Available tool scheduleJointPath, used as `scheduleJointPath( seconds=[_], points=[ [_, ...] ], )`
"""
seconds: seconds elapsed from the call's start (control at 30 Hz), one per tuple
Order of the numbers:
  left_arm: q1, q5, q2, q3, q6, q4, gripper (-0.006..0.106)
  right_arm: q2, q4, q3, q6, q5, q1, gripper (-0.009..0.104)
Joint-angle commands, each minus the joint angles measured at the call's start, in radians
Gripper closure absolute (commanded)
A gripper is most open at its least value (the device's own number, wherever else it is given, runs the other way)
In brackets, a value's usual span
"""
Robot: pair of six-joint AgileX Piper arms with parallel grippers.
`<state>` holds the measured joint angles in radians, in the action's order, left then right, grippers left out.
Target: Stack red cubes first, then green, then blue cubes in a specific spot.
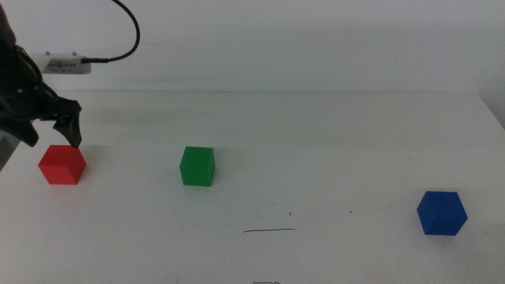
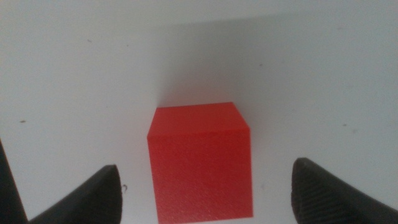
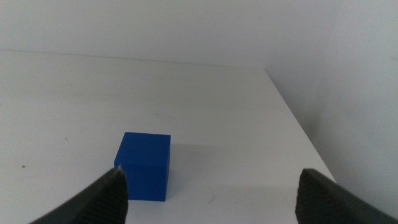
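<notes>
Middle view: at the far left the left gripper (image 1: 54, 132) hovers just above and behind the red cube (image 1: 62, 164), jaws spread wide to either side of it, apparently lining up a first pick. The green cube (image 1: 197, 166) sits well apart to the right, with bare table between. The black pen stroke (image 1: 269, 230) lies nearer the front edge, unobstructed. The blue cube (image 1: 442, 213) rests far right, near the table's edge; the right gripper (image 3: 208, 186) waits in front of it, out of this view, jaws spread, holding nothing.

No legible text, labels or numbers; the white table (image 1: 331, 142) bears only a black pen stroke (image 1: 269, 230), possibly unlettered.
</notes>
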<state>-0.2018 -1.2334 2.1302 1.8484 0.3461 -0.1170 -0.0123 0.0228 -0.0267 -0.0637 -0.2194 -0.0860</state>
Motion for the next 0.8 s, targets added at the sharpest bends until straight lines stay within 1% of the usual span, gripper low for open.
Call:
scheduleJointPath(
  seconds=[0.0,0.57,0.67,0.73,0.77],
  points=[
    [0.004,-0.08,-0.05,0.032,0.002,-0.002,0.007,-0.015,0.008,0.01,-0.009,0.081,-0.008,0.005],
    [0.004,-0.079,0.056,0.032,0.001,-0.003,0.008,-0.015,0.008,0.01,-0.009,0.081,-0.008,0.005],
    [0.004,-0.082,0.063,0.032,-0.005,-0.002,0.015,-0.015,0.008,0.01,-0.009,0.081,-0.008,0.005],
    [0.004,-0.082,0.063,0.032,-0.009,-0.002,0.023,-0.015,0.008,0.01,-0.009,0.081,-0.008,0.005],
    [0.004,-0.082,0.063,0.032,-0.016,-0.002,0.029,-0.015,0.008,0.01,-0.009,0.081,-0.008,0.005]
  ],
)
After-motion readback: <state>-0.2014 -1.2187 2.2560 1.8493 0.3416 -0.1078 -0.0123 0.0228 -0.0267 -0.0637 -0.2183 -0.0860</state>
